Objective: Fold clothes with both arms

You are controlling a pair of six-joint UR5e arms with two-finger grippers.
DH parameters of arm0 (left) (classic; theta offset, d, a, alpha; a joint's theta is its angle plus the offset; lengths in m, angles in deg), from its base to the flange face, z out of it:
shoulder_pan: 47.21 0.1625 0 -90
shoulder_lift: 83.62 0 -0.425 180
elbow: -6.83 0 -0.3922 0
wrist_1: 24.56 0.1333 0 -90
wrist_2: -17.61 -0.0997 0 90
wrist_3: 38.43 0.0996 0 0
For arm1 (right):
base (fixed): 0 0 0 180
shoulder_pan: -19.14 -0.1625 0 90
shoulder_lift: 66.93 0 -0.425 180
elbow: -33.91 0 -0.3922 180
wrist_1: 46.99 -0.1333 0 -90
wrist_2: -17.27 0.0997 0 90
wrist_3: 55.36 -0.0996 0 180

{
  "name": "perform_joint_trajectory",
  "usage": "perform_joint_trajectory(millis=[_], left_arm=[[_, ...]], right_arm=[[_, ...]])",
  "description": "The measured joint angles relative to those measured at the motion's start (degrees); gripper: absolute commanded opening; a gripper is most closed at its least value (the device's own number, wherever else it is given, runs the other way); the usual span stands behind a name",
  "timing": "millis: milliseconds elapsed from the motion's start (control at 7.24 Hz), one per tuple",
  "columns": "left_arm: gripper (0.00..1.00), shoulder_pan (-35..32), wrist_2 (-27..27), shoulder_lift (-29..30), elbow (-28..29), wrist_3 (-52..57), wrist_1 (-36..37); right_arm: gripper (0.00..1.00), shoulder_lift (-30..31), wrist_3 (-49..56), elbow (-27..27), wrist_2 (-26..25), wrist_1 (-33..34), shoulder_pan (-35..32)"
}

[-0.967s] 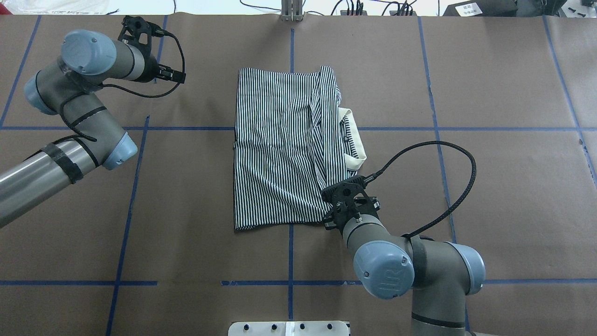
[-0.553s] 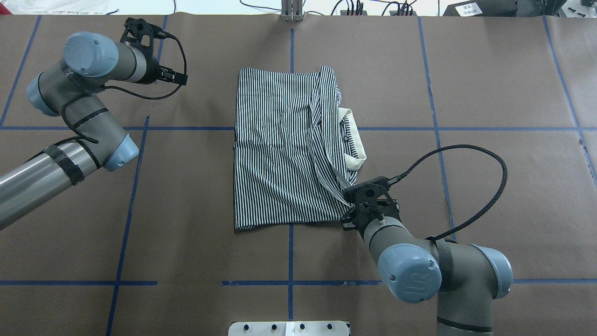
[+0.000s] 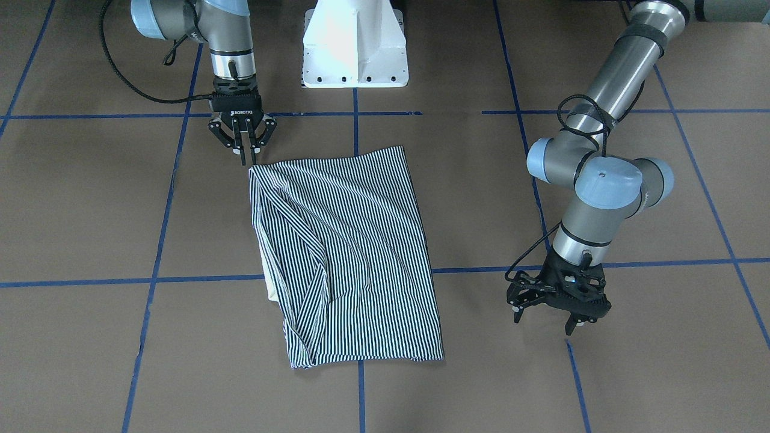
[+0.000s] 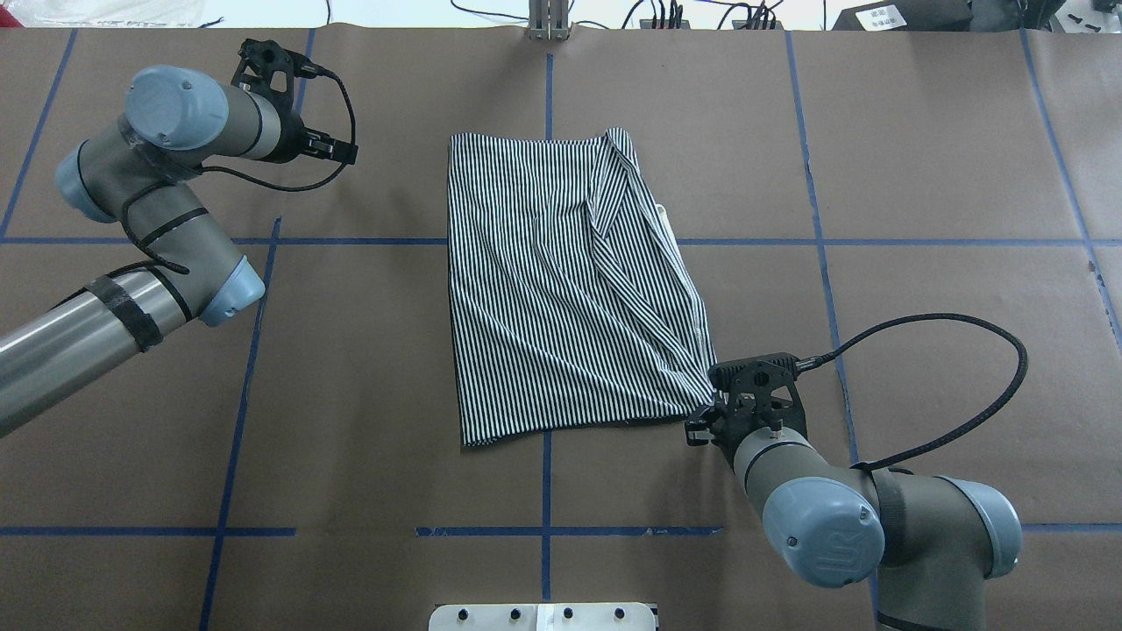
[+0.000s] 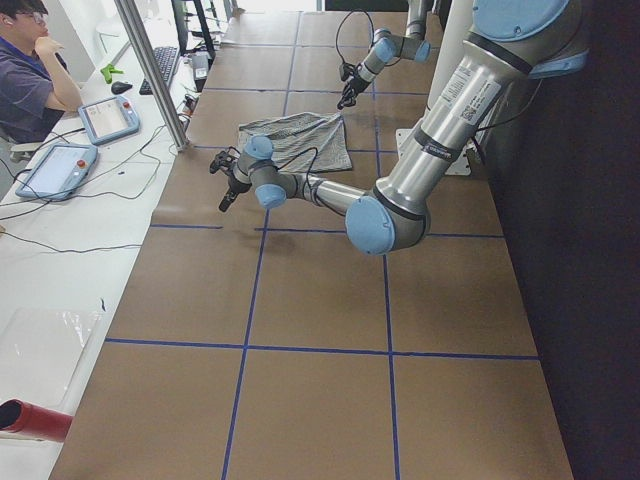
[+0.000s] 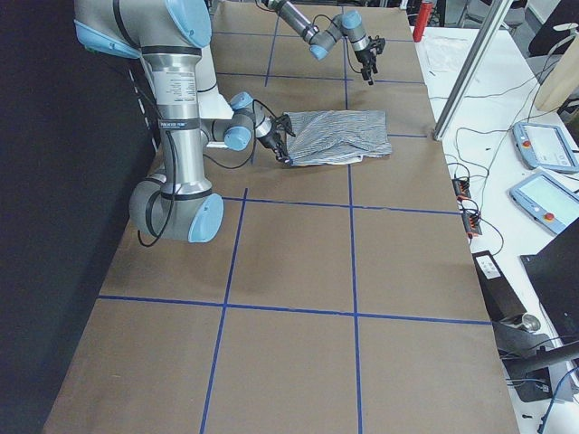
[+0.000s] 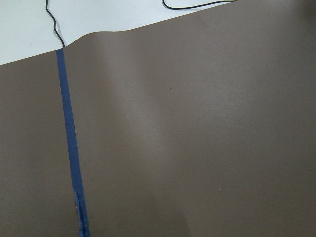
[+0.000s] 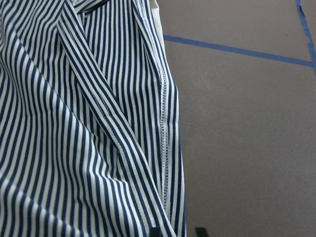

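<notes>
The shirt is laid folded at the middle of the surface, which is covered in brown paper and marked off with blue tape. A long striped flap is folded diagonally across the shirt's right half, and only a thin sliver of the cream collar is left showing past its right edge. The cloth is creased, not smoothed flat.

The shirt's corner nearest the robot, on its right, is drawn out to a point and is being let go by the right end effector, whose fingers are opening at the cloth's edge just above the surface. In the right wrist view the hemmed edge is seen running down between the fingertips. The right arm is bent low over the near part of the surface, beside the white base.

The left end effector is held with its fingers spread, gripping nothing, over bare paper well apart from the shirt, on the far left part of the surface. Only brown paper, one strip of tape and a white surface with black cables are seen in the left wrist view. The left arm is folded at its elbow.
</notes>
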Motion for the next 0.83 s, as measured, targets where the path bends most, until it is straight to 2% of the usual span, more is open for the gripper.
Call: perform_joint_trajectory(millis=[276,553,829], left_arm=[[1.00,0.0,0.0,0.0,0.0,-0.1,0.0],[1.00,0.0,0.1,0.0,-0.2,-0.8,0.0],[1.00,0.0,0.1,0.0,-0.6,-1.5,0.0]], right_arm=[[1.00,-3.4,2.3,0.5,7.3,-2.2,-4.3],[1.00,-6.7,8.0,0.2,17.8,-4.8,-10.7],[0.70,-7.2,11.4,-1.8,22.9,-6.8,-13.2]])
